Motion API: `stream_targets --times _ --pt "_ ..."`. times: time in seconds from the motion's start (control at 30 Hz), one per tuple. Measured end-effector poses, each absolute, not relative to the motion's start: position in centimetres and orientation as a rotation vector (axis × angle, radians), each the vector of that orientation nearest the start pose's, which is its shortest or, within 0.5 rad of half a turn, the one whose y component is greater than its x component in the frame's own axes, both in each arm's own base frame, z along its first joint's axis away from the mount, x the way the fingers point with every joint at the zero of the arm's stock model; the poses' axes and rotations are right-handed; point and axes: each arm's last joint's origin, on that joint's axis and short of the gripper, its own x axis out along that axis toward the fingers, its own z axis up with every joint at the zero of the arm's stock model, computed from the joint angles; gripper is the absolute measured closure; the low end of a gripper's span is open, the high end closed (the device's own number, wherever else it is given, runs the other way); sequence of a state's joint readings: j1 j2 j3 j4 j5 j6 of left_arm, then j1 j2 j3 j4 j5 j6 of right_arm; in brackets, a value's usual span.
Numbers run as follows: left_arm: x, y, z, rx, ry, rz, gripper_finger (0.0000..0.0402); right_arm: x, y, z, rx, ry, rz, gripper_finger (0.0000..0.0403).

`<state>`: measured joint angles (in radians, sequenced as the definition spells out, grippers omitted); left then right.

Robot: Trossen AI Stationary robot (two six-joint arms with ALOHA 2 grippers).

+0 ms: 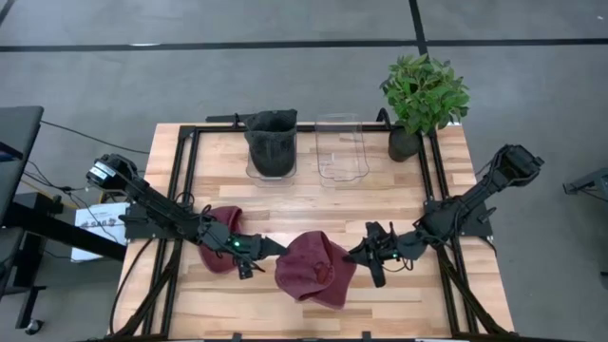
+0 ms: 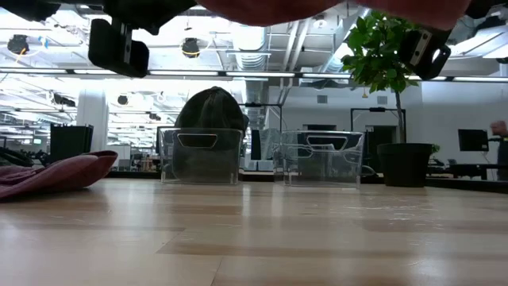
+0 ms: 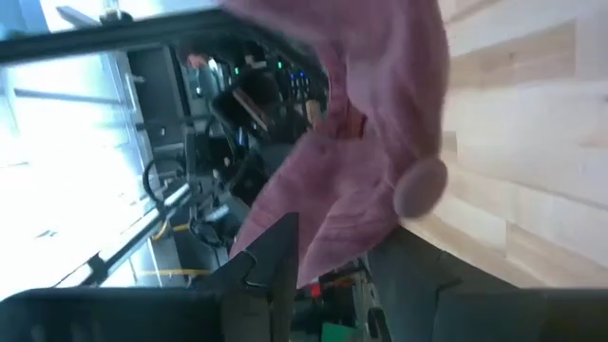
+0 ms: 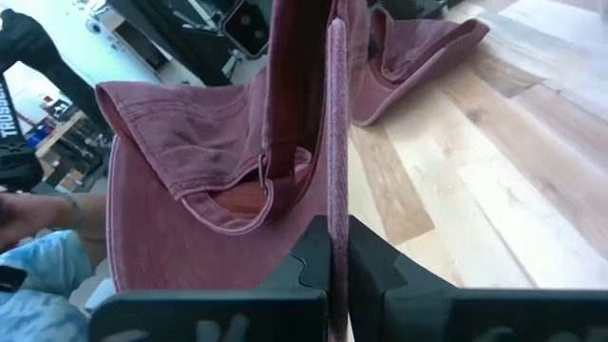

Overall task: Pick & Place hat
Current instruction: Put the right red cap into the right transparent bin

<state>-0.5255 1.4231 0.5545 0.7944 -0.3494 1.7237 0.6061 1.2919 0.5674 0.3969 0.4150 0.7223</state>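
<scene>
near the front edge of the desk [image 1: 399,313] a maroon hat [image 1: 313,269] is held up between the two arms. the left hand [image 1: 274,247] is still part open at its left side and the right hand [image 1: 355,254] is clenched on its right side; in the right wrist view the fingers [image 4: 328,252] pinch a fold of the cloth. in the low view the hat is cut off by the upper edge, only a red strip shows. a second maroon hat [image 1: 222,239] lies flat on the desk under the left arm, partly hidden by it. at the far side stand two clear bins side by side. the left bin [image 1: 271,166] holds a dark hat [image 1: 271,141]. the right bin [image 1: 340,157] has nothing in it. just beside it stands a potted plant [image 1: 423,100].
</scene>
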Motion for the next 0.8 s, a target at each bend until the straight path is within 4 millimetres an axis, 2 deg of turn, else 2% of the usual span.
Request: stream_targets --times 0.2,0.47,0.8 --pt "24.68 -13.29 20.92 1.714 -0.129 -0.218 0.0306 22.41 13.22 20.95 0.528 0.334 0.066 0.0402" --pt "24.70 -13.21 20.92 1.622 -0.093 -0.197 0.0392 22.62 12.88 20.95 0.517 0.334 0.063 0.0401" --pt "24.76 -13.03 20.93 1.489 -0.058 -0.178 0.0392 22.58 13.00 20.94 0.519 0.344 0.089 0.0375"
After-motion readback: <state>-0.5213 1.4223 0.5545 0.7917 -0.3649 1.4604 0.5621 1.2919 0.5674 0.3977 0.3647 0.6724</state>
